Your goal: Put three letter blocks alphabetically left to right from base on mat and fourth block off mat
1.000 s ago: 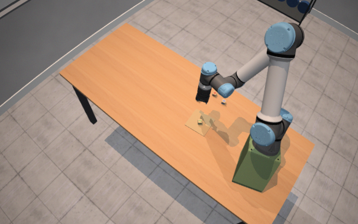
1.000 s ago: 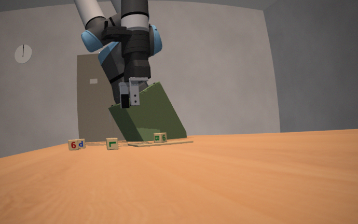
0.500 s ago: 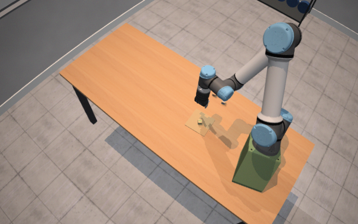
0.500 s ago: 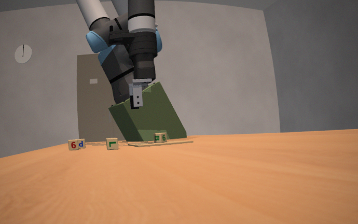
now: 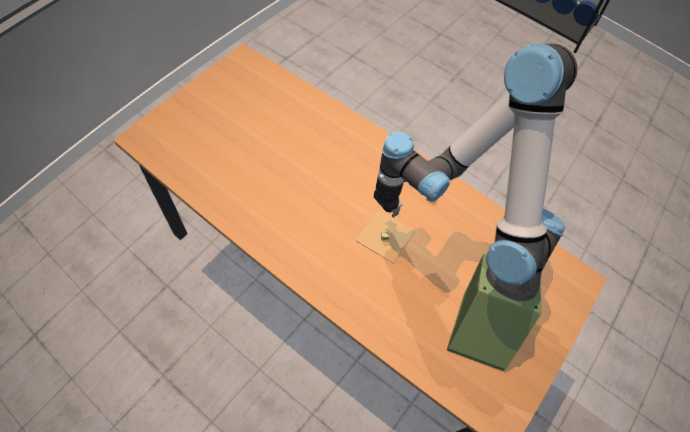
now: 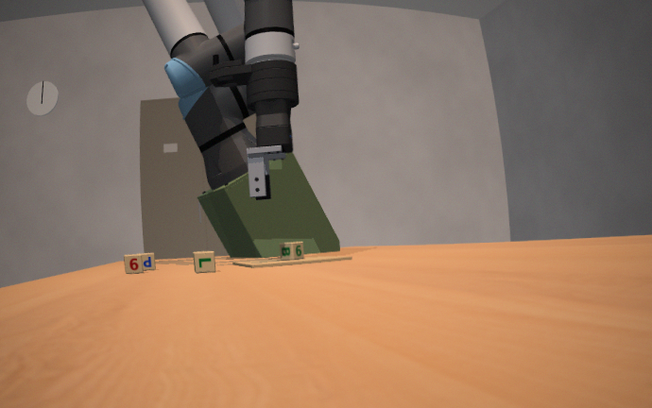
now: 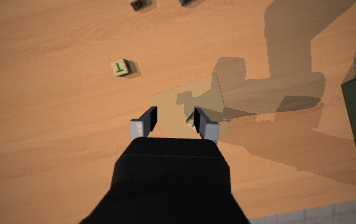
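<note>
My gripper is open and empty. It hangs above the thin tan mat, also seen in the top view and the exterior view. One block with green marks sits on the mat. In the wrist view it is mostly hidden by my right finger. A block with a green T on top lies on the table off the mat, to the left in the exterior view. Two more blocks lie farther away, one with a red side mark and one with a blue side mark. They are cut off at the top edge of the wrist view.
The robot's green base stands on the table right behind the mat. The arm's shadow falls over the mat and the table beside it.
</note>
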You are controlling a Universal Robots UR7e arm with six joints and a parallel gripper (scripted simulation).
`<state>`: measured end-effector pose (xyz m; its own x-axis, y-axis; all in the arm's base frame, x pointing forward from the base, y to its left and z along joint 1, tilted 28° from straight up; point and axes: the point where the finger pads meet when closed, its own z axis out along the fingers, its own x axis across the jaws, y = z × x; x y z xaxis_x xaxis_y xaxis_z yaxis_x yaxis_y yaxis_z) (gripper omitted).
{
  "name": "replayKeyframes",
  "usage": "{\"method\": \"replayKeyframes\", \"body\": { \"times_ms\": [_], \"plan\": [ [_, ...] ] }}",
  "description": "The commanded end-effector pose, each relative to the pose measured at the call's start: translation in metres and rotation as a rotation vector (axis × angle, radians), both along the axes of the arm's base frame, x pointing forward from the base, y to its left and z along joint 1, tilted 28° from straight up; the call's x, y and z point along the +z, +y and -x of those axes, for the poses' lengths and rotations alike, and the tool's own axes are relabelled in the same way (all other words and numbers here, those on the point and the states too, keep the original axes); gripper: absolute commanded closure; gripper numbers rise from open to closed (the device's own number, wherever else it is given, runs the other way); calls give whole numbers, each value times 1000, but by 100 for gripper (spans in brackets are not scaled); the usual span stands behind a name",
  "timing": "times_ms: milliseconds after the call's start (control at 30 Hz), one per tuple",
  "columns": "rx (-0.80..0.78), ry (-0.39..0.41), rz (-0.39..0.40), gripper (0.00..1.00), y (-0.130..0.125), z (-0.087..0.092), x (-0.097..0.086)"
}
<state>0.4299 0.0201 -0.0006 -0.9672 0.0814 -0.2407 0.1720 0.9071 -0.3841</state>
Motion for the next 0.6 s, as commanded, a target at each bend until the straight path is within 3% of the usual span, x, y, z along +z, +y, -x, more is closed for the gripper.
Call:
{"method": "replayKeyframes", "body": {
  "times_ms": [0,567],
  "plan": [
    [-125,-58,-24,0,7,8,-6],
    [-375,-178,-74,0,22,22,-18]
  ]
}}
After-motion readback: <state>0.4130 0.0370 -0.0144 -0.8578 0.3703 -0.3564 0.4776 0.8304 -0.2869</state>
